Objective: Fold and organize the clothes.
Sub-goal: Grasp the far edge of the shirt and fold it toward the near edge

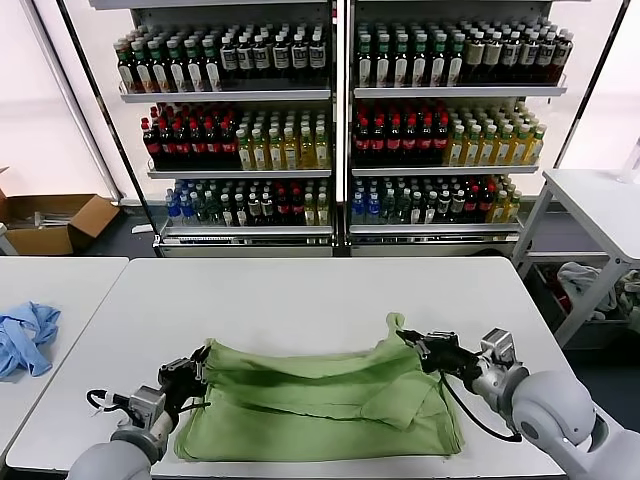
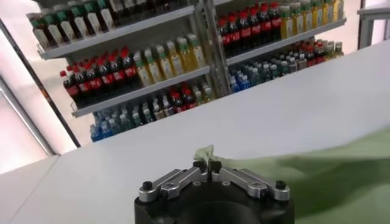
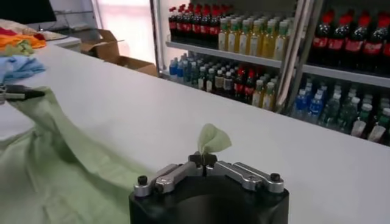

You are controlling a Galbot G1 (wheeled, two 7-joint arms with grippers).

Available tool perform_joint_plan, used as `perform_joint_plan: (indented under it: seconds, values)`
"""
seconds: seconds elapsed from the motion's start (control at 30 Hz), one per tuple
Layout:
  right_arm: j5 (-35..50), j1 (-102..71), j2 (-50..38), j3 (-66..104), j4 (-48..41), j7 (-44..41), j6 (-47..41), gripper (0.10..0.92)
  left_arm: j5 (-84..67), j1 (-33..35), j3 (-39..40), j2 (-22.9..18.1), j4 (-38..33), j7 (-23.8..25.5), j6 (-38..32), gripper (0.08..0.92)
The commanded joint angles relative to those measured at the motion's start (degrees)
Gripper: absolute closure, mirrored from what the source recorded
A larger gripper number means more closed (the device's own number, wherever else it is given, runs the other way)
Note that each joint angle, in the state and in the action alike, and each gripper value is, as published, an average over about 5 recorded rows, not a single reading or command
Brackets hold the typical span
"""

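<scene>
The green polo shirt (image 1: pixel 320 400) lay partly folded across the near half of the white counter (image 1: pixel 300 300), closer to its front edge than to the back. Our left tool (image 1: pixel 200 366) was clenched on a pinch of fabric at the shirt's left end, and our right tool (image 1: pixel 412 342) was clenched on the opposite end, a small tuft of cloth poking up between its tips (plain in the right wrist view). To finish this fold well, we judged we should lift both ends level and together, keep the cloth taut between them, then carry it over the lower layer and set it down square. Uneven pulling risked bunching. A light blue garment (image 1: pixel 25 338) sat apart on the neighbouring counter.
</scene>
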Motion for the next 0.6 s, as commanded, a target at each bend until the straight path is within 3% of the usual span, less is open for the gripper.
perform_joint_plan:
  seconds: [0.03, 0.6]
  values:
    - [-1.09, -11.69, -2.37, 8.56, 4.07, -1.84, 0.72, 0.919, 4.07, 6.00, -0.89, 0.14, -2.93, -0.71, -0.58, 0.915]
    - [-6.44, -22.01, 1.32, 12.62, 3.13, -3.59, 3.72, 0.919, 6.19, 9.69, 0.46, -1.13, -2.59, -5.52, -1.79, 0.915]
